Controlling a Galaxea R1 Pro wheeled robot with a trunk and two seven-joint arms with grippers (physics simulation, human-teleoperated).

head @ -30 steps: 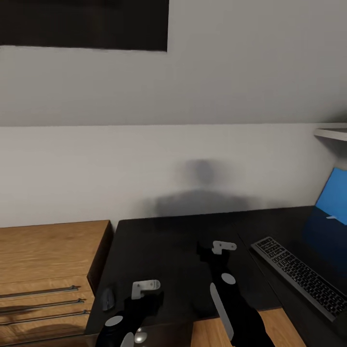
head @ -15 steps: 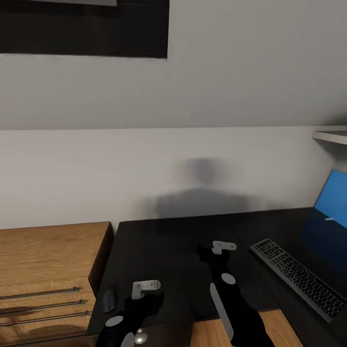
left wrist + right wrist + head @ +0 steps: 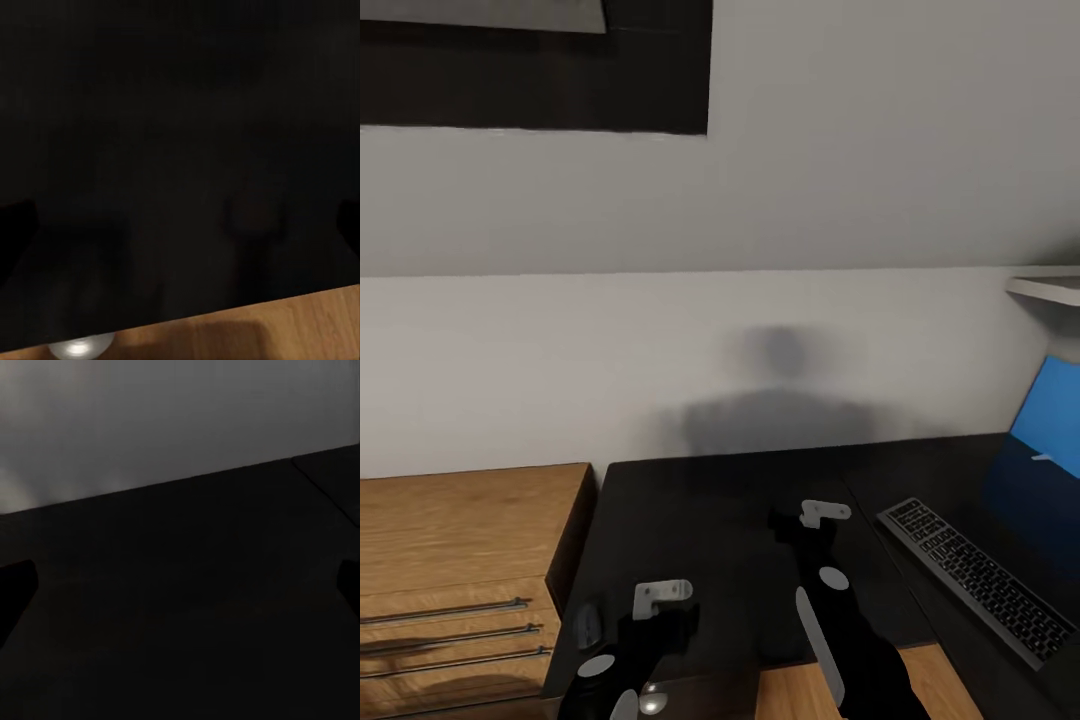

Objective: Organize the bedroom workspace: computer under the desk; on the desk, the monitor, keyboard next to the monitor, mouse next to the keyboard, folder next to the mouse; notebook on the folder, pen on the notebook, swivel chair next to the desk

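A black desk (image 3: 710, 520) stands against the white wall. On its right part lie a dark keyboard (image 3: 972, 582) and, behind it, the monitor (image 3: 1056, 415) with a blue screen, cut off by the frame's edge. A small dark mouse (image 3: 588, 626) sits near the desk's front left corner. My left gripper (image 3: 660, 597) hovers over the desk just right of the mouse, open, with nothing between its fingertips (image 3: 16, 225). My right gripper (image 3: 822, 513) hangs over the desk's middle, left of the keyboard, also open and empty, with its fingertips (image 3: 16, 585) wide apart.
A wooden dresser (image 3: 460, 540) with metal drawer handles adjoins the desk on the left. A white shelf (image 3: 1046, 290) juts out at the upper right. A dark framed window is set into the sloped ceiling. Wooden floor (image 3: 790, 692) shows below the desk's front edge.
The head view has tilted up slightly, so desk, keyboard and dresser sit a little lower in the picture. Both arms hold their pose.
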